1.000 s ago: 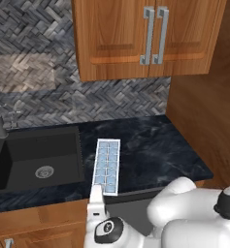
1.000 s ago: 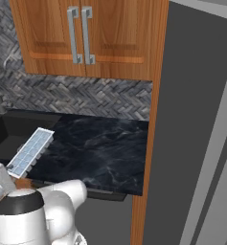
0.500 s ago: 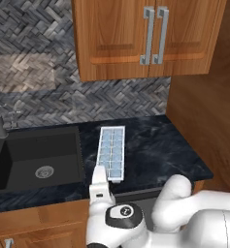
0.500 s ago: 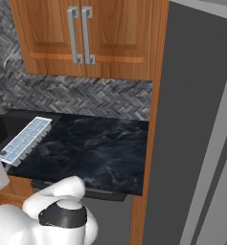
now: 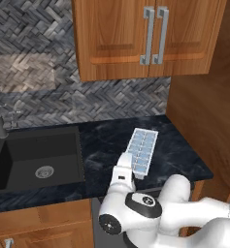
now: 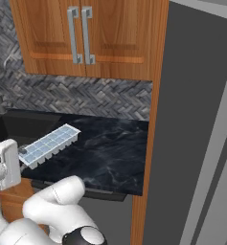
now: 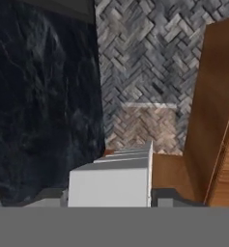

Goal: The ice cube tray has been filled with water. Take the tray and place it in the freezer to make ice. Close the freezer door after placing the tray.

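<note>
While claw, lower centre of left base view, stays out of the cells, jaws closed on near short end of ice cube tray; tray held above dark counter, long axis running away toward upper right.

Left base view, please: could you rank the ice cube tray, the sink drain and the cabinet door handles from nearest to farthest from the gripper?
1. The ice cube tray, held in the gripper above the counter.
2. The sink drain, off to the left in the black basin.
3. The cabinet door handles, high up on the wooden wall cupboard.
</note>
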Tool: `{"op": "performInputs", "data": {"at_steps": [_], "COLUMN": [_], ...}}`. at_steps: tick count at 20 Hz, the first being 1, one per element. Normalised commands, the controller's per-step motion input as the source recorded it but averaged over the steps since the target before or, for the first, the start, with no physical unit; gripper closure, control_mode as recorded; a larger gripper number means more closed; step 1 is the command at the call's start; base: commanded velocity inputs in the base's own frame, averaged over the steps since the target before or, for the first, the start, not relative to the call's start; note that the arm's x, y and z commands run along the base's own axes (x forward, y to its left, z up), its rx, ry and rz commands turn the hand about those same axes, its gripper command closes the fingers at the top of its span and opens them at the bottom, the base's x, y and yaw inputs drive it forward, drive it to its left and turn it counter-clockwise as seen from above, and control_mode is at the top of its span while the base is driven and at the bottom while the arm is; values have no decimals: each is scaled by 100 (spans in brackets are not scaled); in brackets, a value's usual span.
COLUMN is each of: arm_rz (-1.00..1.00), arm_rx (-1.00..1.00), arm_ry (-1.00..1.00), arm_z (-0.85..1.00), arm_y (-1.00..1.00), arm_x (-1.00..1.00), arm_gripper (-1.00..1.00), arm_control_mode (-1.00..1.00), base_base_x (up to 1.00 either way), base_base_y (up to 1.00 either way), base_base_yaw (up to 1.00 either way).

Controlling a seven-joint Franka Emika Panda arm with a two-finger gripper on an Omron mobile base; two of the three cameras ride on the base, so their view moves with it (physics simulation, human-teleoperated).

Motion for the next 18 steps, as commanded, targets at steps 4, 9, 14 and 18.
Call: {"op": "performInputs", "data": {"at_steps": [4, 9, 14, 18], "arm_rz": [-22, -14, -3, 1], "arm_rx": [22, 24, 23, 9], "arm_ry": [6, 6, 4, 2], "arm_z": [43, 48, 23, 0], "arm_y": [-50, -47, -39, -14], "arm_x": [0, 0, 16, 3], "arm_gripper": [100, 100, 100, 100], "arm_control_mode": [-100, -100, -100, -100], "base_base_x": [0, 0, 0, 0], "base_base_y": [0, 0, 0, 0], "base_base_yaw": [0, 0, 0, 0]}}
